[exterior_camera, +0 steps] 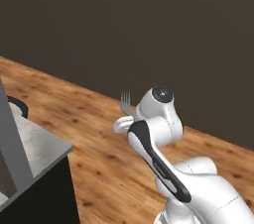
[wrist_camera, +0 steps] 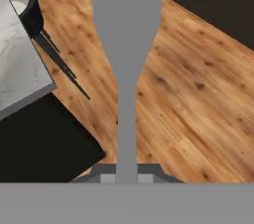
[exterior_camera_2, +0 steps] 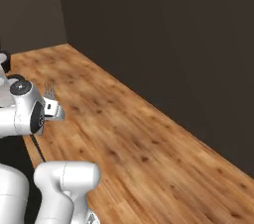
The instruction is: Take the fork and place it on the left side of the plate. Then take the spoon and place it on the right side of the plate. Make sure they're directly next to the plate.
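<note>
The hand (wrist_camera: pixel 127 177) is clenched on the fork (wrist_camera: pixel 126 44), gripping the low end of its thin handle between the two finger tips; in the hand view the fork runs straight out from the hand along the line of the gripper, handle nearest the hand and the four tines farthest from it, so its long axis follows the hand's own reach; the head broadens beyond the handle and the tines run out past the top edge of that view.

In the left base view the tines of the fork (exterior_camera: pixel 125 102) stand up just beyond the wrist, pointing upward, with the dark wall behind most of them; in the right base view the fork (exterior_camera_2: pixel 49 89) rises the same way from the hand (exterior_camera_2: pixel 52 109), tines up and clear of everything around it.

A dark round stool stands on the floor beside the pale marbled bench (wrist_camera: pixel 20 64) off to the upper left of the hand in the hand view; its seat looks pale; the bench has a dark front below its grey edge; the fork is held in the air over the wooden floor, beside that bench and apart from it.
</note>
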Tool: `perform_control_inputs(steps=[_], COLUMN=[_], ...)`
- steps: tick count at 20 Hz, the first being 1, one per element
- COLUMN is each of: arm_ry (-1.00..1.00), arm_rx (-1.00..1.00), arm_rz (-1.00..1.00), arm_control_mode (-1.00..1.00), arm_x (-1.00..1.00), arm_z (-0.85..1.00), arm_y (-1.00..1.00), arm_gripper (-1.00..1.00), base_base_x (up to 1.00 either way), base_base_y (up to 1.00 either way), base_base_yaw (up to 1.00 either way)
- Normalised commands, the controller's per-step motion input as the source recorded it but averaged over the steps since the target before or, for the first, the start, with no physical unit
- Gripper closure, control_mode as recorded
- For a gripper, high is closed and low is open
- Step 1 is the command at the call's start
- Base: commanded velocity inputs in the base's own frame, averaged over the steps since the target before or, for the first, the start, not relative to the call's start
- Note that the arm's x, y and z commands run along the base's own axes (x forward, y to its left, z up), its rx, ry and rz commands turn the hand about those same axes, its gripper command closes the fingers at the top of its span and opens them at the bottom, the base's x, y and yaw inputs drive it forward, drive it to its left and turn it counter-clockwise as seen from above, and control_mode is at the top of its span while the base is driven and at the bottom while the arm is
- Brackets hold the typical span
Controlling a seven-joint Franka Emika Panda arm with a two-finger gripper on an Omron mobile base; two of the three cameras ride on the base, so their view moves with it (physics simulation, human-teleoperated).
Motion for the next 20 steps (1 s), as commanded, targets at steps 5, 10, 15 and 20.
perform_control_inputs(steps=[5,10,15,20], arm_ry=[0.00,0.00,0.00,0.00], arm_rx=[0.00,0.00,0.00,0.00], arm_rz=[0.00,0.00,0.00,0.00], arm_control_mode=[1.00,1.00,1.00,1.00], arm_x=[0.00,0.00,0.00,0.00], arm_z=[0.00,0.00,0.00,0.00], arm_y=[0.00,0.00,0.00,0.00], arm_gripper=[1.00,1.00,1.00,1.00], base_base_x=[0.64,0.62,0.63,0.68], base_base_y=[-0.27,-0.15,-0.18,-0.34], base_base_yaw=[0.48,0.54,0.54,0.48])
